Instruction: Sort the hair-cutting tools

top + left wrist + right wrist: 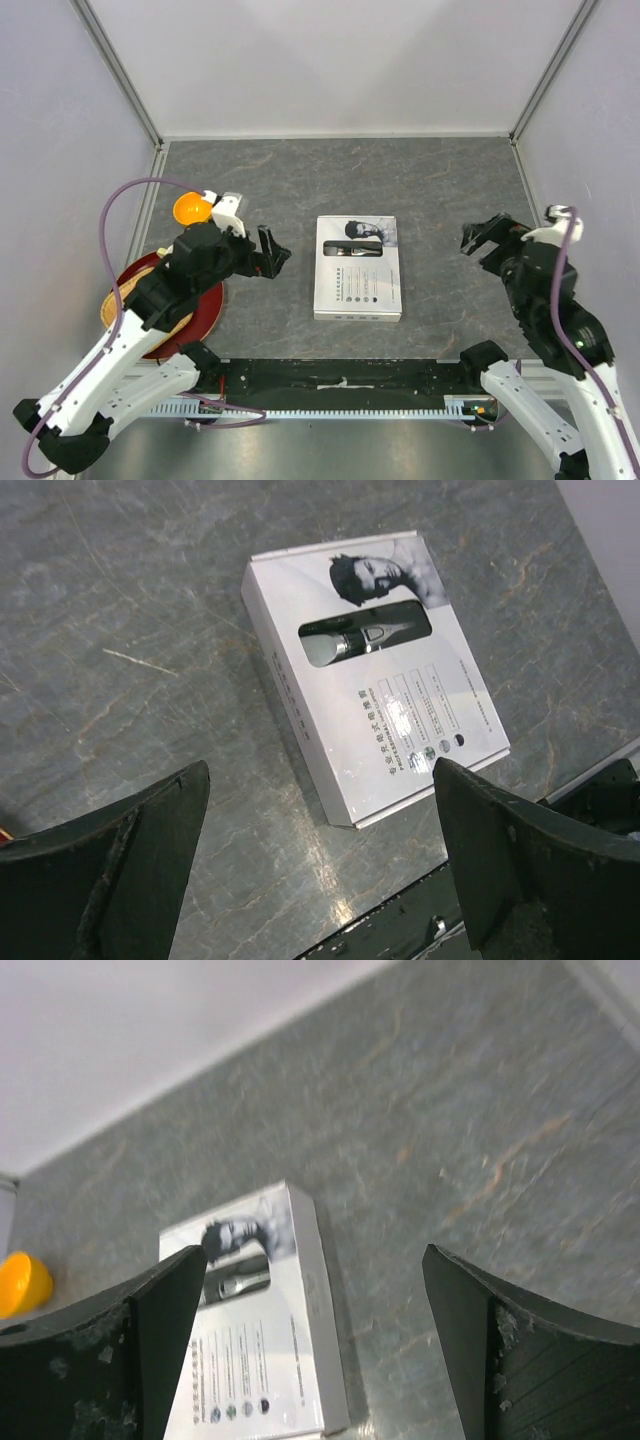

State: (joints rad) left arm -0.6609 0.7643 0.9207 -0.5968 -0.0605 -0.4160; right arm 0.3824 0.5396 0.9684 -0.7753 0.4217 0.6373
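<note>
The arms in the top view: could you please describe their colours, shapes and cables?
Both the left arm and right arm have white lower links, black joints and black wrists. A purple cable loops along each. The jaws are black, wedge-shaped and scuffed.

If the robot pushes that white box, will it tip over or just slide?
Probably slide: the white box lies flat on its broad face, so tipping seems unlikely. Its glossy surface, reflecting light in the left wrist view, may be slippery to grip. It looks like stiff cardboard, and the clipper showing in its window probably adds weight.
</note>
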